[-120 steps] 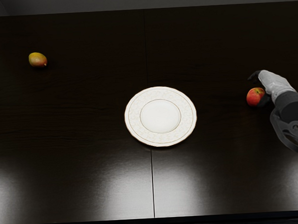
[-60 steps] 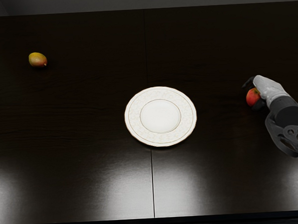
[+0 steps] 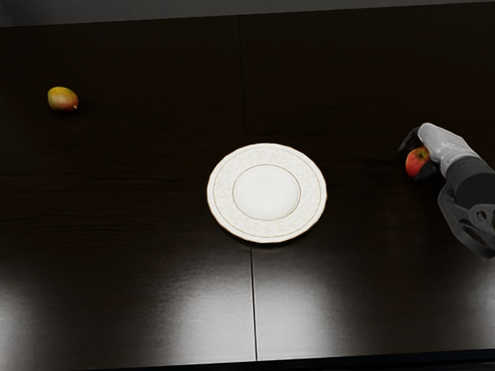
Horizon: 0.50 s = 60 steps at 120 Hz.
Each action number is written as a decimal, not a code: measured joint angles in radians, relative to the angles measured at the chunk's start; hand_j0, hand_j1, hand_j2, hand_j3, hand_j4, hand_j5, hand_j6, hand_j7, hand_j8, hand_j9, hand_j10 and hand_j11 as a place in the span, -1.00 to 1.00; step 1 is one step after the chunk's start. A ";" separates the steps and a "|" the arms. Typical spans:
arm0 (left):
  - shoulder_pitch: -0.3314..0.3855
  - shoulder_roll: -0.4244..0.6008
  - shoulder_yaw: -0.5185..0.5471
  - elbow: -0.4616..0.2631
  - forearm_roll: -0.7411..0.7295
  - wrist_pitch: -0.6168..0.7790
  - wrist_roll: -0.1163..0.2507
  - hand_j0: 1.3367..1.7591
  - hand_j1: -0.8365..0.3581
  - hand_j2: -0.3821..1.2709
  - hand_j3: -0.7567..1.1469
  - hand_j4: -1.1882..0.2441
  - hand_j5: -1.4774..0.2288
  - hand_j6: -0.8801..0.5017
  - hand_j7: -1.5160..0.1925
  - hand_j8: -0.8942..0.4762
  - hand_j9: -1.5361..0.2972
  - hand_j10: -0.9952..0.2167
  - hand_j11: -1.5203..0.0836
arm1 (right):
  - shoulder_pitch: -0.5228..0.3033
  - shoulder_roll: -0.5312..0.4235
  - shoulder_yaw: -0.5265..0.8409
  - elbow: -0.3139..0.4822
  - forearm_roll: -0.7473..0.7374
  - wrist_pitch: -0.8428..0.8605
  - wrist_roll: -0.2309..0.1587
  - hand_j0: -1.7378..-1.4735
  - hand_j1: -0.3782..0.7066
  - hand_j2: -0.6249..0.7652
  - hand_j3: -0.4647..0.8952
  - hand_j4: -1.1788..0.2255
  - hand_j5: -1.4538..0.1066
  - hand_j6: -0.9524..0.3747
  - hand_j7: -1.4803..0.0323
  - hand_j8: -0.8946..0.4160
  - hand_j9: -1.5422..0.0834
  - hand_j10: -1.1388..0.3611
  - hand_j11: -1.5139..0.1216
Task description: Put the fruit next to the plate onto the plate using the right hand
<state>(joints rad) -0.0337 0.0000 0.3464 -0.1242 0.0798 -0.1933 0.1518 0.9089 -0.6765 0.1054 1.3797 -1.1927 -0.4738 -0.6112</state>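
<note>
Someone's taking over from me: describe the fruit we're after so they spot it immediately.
Start at the white plate in the middle of the dark table and look right. The red fruit lies there near the picture's edge, wrapped by the right hand. The only other fruit is yellow-green, far off at the back left.

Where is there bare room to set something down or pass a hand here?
Free: the plate itself; the wide stretch between the plate and the yellow fruit far left; the table along its near strip; the gap between plate and red fruit. Crowded only at right, where the right hand wraps the red fruit.
</note>
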 joint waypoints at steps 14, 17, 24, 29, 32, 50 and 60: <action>0.000 0.000 0.000 0.000 0.000 0.000 0.000 0.52 0.52 -0.48 -0.21 0.33 0.38 -0.06 0.42 -0.04 0.34 0.26 0.52 | 0.009 0.000 0.003 0.004 0.011 0.002 0.001 -0.38 0.14 0.16 -0.32 -0.19 -0.17 -0.41 -0.10 -0.21 -0.09 -0.12 -0.15; 0.000 0.000 0.000 0.000 0.000 0.000 0.000 0.52 0.52 -0.48 -0.21 0.33 0.38 -0.06 0.42 -0.04 0.34 0.26 0.52 | 0.014 0.000 0.003 0.005 0.015 0.003 0.001 -0.38 0.14 0.17 -0.32 -0.19 -0.17 -0.42 -0.10 -0.21 -0.10 -0.12 -0.15; 0.000 0.000 0.000 0.000 0.000 0.000 0.000 0.52 0.52 -0.48 -0.21 0.33 0.38 -0.06 0.42 -0.04 0.34 0.26 0.52 | 0.027 0.000 0.004 0.007 0.020 0.004 0.000 -0.38 0.13 0.20 -0.32 -0.19 -0.18 -0.43 -0.10 -0.24 -0.10 -0.15 -0.15; 0.000 0.000 0.000 0.000 0.000 0.000 0.000 0.52 0.52 -0.48 -0.21 0.33 0.38 -0.06 0.42 -0.04 0.34 0.26 0.52 | 0.036 0.000 0.004 0.008 0.022 0.005 -0.001 -0.38 0.10 0.24 -0.32 -0.19 -0.18 -0.48 -0.11 -0.30 -0.10 -0.19 -0.15; 0.000 0.000 0.000 0.000 0.000 0.000 0.000 0.52 0.52 -0.48 -0.21 0.33 0.38 -0.06 0.42 -0.04 0.34 0.26 0.52 | 0.040 0.000 0.004 0.011 0.023 0.005 -0.001 -0.38 0.09 0.27 -0.32 -0.19 -0.18 -0.51 -0.11 -0.31 -0.10 -0.20 -0.15; 0.000 0.000 0.000 0.000 0.000 0.000 0.000 0.52 0.52 -0.48 -0.21 0.33 0.38 -0.06 0.42 -0.04 0.34 0.26 0.52 | 0.071 0.000 0.009 0.035 0.028 0.005 -0.001 -0.38 0.07 0.31 -0.32 -0.19 -0.19 -0.54 -0.11 -0.34 -0.11 -0.20 -0.15; 0.000 0.000 0.000 0.000 0.000 0.000 0.000 0.52 0.52 -0.48 -0.21 0.33 0.38 -0.06 0.42 -0.04 0.34 0.26 0.52 | 0.082 0.007 0.019 0.054 0.029 0.004 0.000 -0.38 0.06 0.28 -0.32 -0.19 -0.20 -0.54 -0.11 -0.33 -0.11 -0.19 -0.15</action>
<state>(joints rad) -0.0337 0.0000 0.3465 -0.1242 0.0798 -0.1933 0.1518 0.9912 -0.6694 0.1247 1.4333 -1.1635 -0.4695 -0.6116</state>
